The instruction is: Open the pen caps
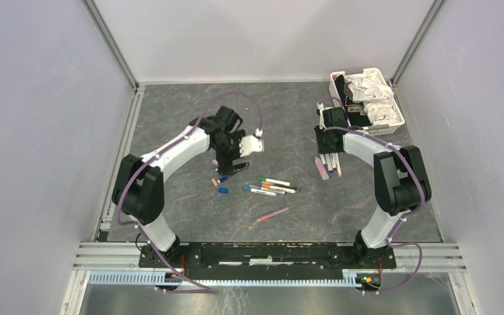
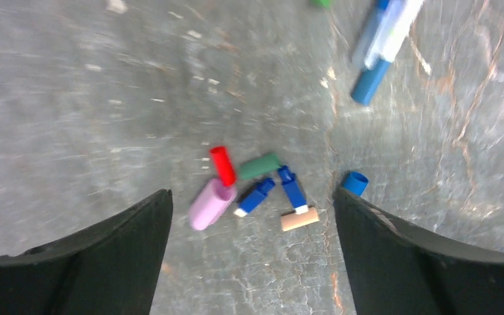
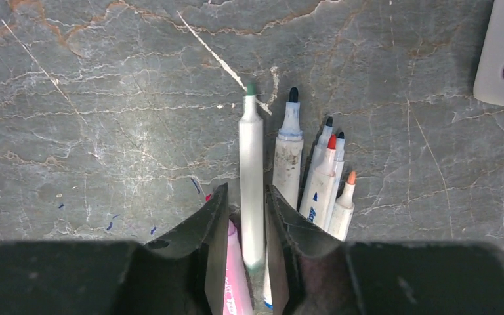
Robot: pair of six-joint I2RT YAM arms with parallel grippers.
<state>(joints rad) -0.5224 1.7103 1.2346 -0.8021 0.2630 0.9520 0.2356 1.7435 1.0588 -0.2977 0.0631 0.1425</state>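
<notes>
The task seems to be about half done. On the right side of the dark marbled table [image 1: 170, 131], not far from the white slotted plastic basket [image 3: 502, 65], lies a bundle of long white pen barrels [image 3: 287, 164] with bare tips. Green, black, red and orange tips show in the right wrist view, so I judge these pens already opened.

The right pincer [image 3: 246, 191] stands low over this bundle with its jaws only narrowly apart. The white green-tipped pen [image 3: 252, 151] lies between them, but I cannot tell whether they clamp it or only stand beside it. A pink pen [image 3: 236, 282] lies partly under the same pincer, with its end hidden.

The pen caps [image 2: 222, 164] that are off are small stubby plastic pieces in red, green, lilac, blue and beige. They lie in a loose heap left of the middle of the table. The left pincer [image 2: 251, 197] hangs directly over them with its jaws wide open and nothing between them. One round blue cap [image 2: 354, 182] lies just beside its right finger.

What is left, as I judge it, is the group of white pens with coloured ends [image 1: 270, 186] in the middle of the table. One of them carries a blue cap [image 2: 369, 82] in the left wrist view. Nearer to the arms lies a single slim pink pen [image 1: 272, 213], well apart from both pincers, and it also looks not yet opened.
</notes>
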